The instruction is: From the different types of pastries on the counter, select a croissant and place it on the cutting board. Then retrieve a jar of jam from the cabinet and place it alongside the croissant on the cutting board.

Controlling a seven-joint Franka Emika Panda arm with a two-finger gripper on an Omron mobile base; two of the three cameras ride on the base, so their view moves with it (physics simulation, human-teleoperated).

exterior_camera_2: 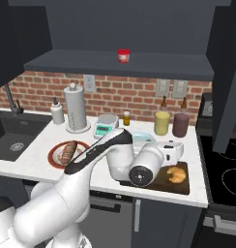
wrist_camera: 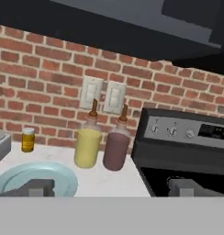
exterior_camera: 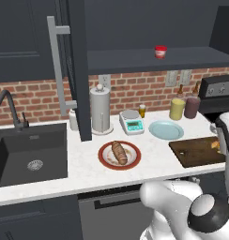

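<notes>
The white marble surface [exterior_camera: 88, 171] carries a sink [exterior_camera: 29, 152], towel roll [exterior_camera: 100, 110], scale [exterior_camera: 131, 121], blue plate [exterior_camera: 166, 130], loaf plate [exterior_camera: 119, 154], board [exterior_camera: 196, 151] and two bottles [exterior_camera: 184, 107]. The jar [exterior_camera: 160, 51] sits on the cabinet shelf [exterior_camera: 158, 61].

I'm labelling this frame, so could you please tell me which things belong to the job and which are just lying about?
Job:
croissant, on the cutting board
jar of jam, in the open cabinet

Lying about:
loaf on red plate
blue plate
yellow bottle
maroon bottle
scale
paper towel roll

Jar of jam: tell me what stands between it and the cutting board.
Nothing visible blocks it. The jar of jam stands alone on the cabinet shelf with the door open. Below, the cutting board holds the croissant, with bare board beside it; the arm itself hangs over the board.
</notes>
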